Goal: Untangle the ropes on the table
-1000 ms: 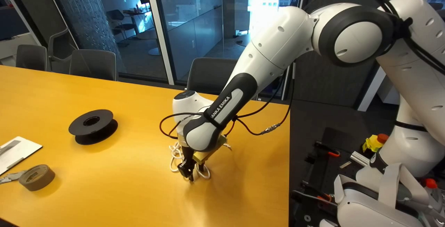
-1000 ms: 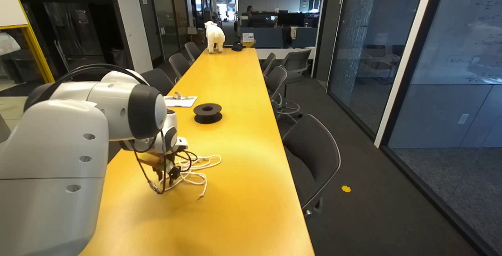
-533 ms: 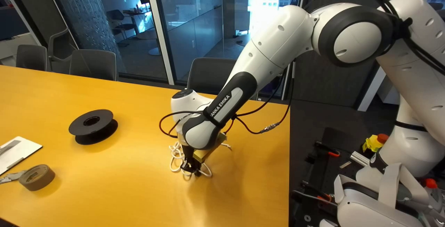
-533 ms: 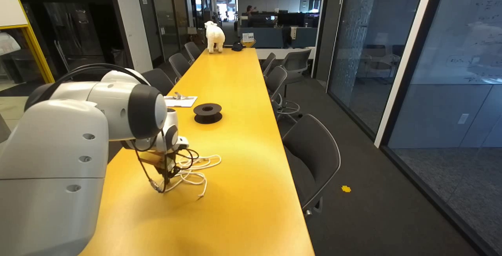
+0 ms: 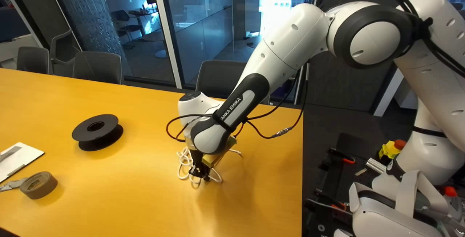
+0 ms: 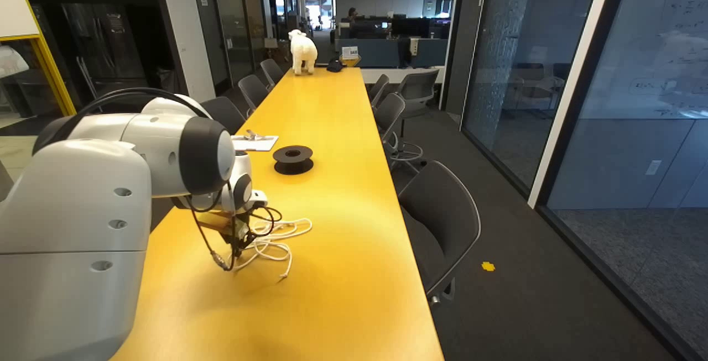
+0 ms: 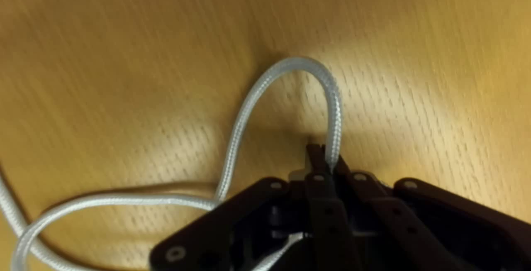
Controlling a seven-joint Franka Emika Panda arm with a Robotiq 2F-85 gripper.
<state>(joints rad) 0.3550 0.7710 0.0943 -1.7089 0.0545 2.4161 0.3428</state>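
The gripper (image 7: 328,159) pinches one strand of the white ropes (image 7: 334,115); their other loops lie on the table (image 5: 138,193) just beside the gripper, a black spool (image 5: 95,135) well apart from it.

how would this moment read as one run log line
claw: shut on white rope, low over table | white rope: loops crossing, untangling unfinished | black spool: on table, apart from white rope

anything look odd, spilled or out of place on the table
Perhaps the white animal figure, standing at the far end of the table: it seems an unusual thing to keep there. The rope lies in crossing loops, but untangling it is the task. I see nothing spilled or damaged.
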